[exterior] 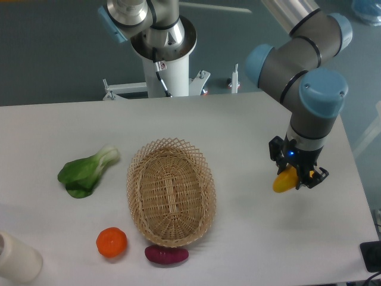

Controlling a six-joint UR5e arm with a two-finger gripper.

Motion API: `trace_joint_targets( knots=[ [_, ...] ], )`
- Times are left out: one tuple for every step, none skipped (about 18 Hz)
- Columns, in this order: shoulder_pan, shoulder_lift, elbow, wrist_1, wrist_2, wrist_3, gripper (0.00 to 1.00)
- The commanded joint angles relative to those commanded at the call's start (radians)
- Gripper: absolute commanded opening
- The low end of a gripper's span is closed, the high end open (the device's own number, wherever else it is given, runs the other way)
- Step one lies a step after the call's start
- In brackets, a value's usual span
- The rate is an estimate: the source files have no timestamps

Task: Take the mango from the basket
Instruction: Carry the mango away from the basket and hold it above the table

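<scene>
The mango (pixel 283 181) is a yellow fruit with an orange tinge, held in my gripper (pixel 293 176) above the right side of the table. The gripper is shut on it, and its upper end is hidden between the fingers. The oval tan wicker basket (pixel 171 190) stands at the table's middle, well to the left of the gripper. Nothing lies inside the basket.
A round orange fruit (pixel 112 242) and a dark purple oblong vegetable (pixel 166 254) lie by the basket's near end. A green leafy vegetable (pixel 87 171) lies to its left. A white cylinder (pixel 16 257) stands at the front left corner. The arm's base (pixel 165 53) stands behind the table.
</scene>
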Motion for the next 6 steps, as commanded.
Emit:
trace_joint_targets(
  knots=[
    [0.000,0.000,-0.002,0.000,0.000,0.002,0.28],
    [0.002,0.000,-0.003,0.000,0.000,0.002,0.29],
    [0.002,0.000,-0.005,0.002,0.000,0.002,0.29],
    [0.002,0.000,-0.005,0.000,0.000,0.002,0.29],
    [0.003,0.000,-0.005,0.002,0.000,0.002,0.29],
    [0.003,0.000,-0.006,0.002,0.000,0.002,0.29]
  ],
)
